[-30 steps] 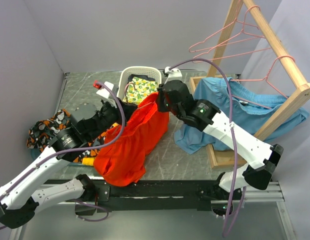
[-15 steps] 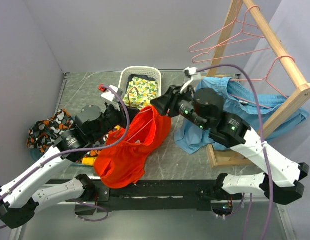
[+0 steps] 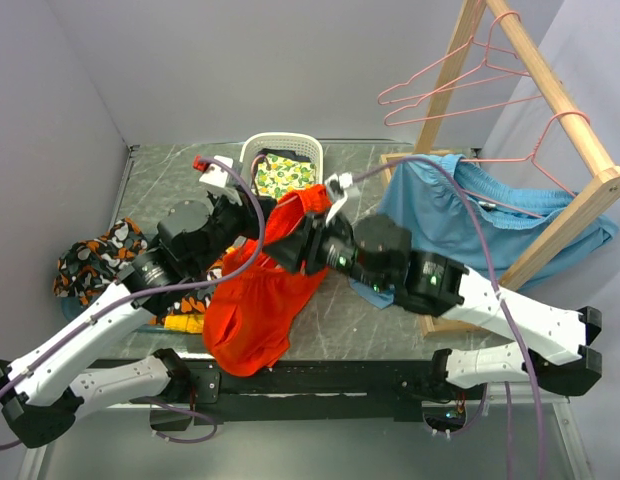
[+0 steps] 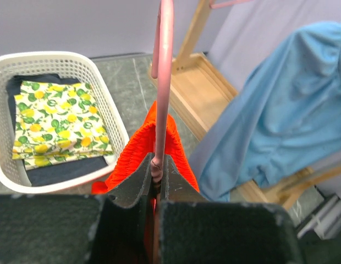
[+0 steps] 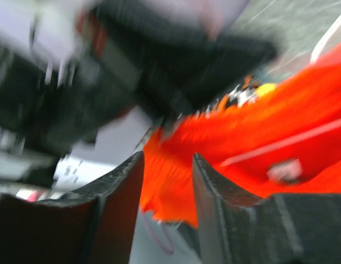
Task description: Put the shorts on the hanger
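Note:
The red-orange shorts (image 3: 252, 312) hang bunched from between the two arms down to the table's near edge. My left gripper (image 3: 268, 232) is shut on the wire of a pink hanger (image 4: 163, 82), clamped at the fingertips (image 4: 155, 165); the shorts' gathered waistband (image 4: 137, 148) drapes just beyond it. My right gripper (image 3: 302, 252) sits right beside the left one, against the shorts. In the blurred right wrist view its jaws (image 5: 168, 159) stand apart, with red fabric (image 5: 258, 143) and the pink hanger's wire just beyond them.
A white basket (image 3: 252, 150) of folded cloth stands at the back. Light blue shorts (image 3: 460, 215) drape over the wooden rack's base. The rack (image 3: 550, 90) at the right carries pink hangers (image 3: 445, 85). A patterned cloth (image 3: 90, 260) lies at the left.
My right arm has swung left and up from the shorts' upper edge to a spot beside my left gripper. The shorts have bunched up. My left gripper has stayed at about the same height.

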